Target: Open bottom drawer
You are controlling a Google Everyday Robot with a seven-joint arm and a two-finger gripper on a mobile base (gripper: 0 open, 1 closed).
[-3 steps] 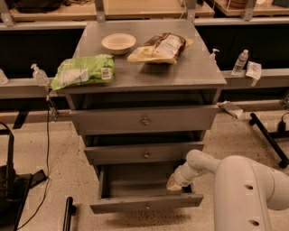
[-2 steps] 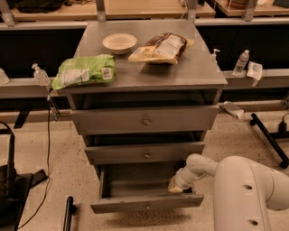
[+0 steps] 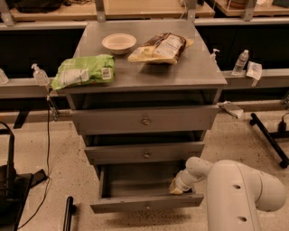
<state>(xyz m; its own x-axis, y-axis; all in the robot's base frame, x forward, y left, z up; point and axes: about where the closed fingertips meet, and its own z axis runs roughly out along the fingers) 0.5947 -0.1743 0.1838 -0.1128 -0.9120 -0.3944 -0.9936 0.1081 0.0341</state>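
Drawers (image 3: pixel 144 121): 3 | bottom drawer (image 3: pixel 135 204) pulled out | hand (image 3: pixel 177 188) inside, right end

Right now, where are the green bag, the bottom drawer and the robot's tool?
Green plastic bag (image 3: pixel 83 71): camera view, its middle.
Grey metal bottom drawer (image 3: pixel 126 205): camera view, front panel.
Robot's tool (image 3: pixel 177 187): camera view, tip, inside that drawer.

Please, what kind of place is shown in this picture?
Probably a robotics lab or workshop: wooden workbenches run behind a grey drawer cabinet, and a cable trails over the speckled floor. The gripper is at the right side of the open bottom drawer.
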